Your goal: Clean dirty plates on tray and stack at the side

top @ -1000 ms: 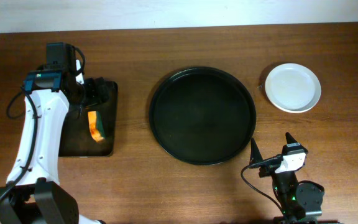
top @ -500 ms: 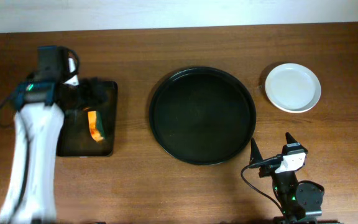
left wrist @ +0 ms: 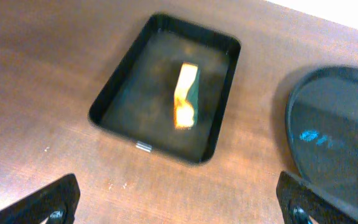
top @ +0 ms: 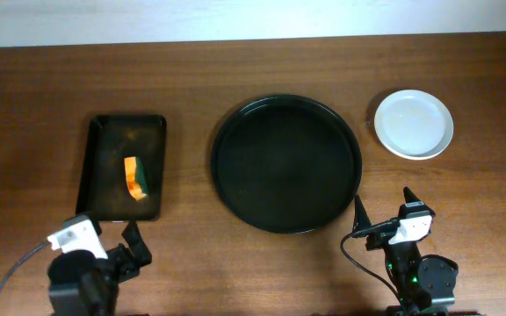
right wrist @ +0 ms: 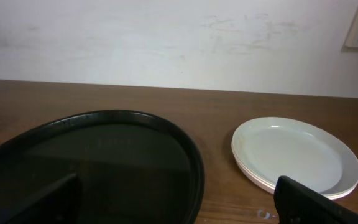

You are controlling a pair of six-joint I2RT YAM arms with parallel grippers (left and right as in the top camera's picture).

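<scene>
The large round black tray [top: 286, 162] lies mid-table with nothing on it; its surface also shows in the right wrist view [right wrist: 104, 162] and at the right of the left wrist view [left wrist: 344, 137]. The white plates [top: 414, 123] are stacked on the table to the tray's right, looking clean, and the stack [right wrist: 294, 152] shows layered rims in the right wrist view. My left gripper [top: 119, 250] [left wrist: 176, 211] sits open at the near left edge, nothing between its fingers. Near the tray's front right rim, my right gripper [top: 383, 211] [right wrist: 178, 208] stands open and holds nothing.
A rectangular black tray [top: 104, 189] [left wrist: 114, 90] lies left of the round tray. An orange and green sponge [top: 134, 178] [left wrist: 186, 93] rests inside it. A pale wall runs along the table's far edge.
My left arm has pulled back from over the rectangular tray to the near left edge, leaving the sponge in that tray. The right arm has not moved.
</scene>
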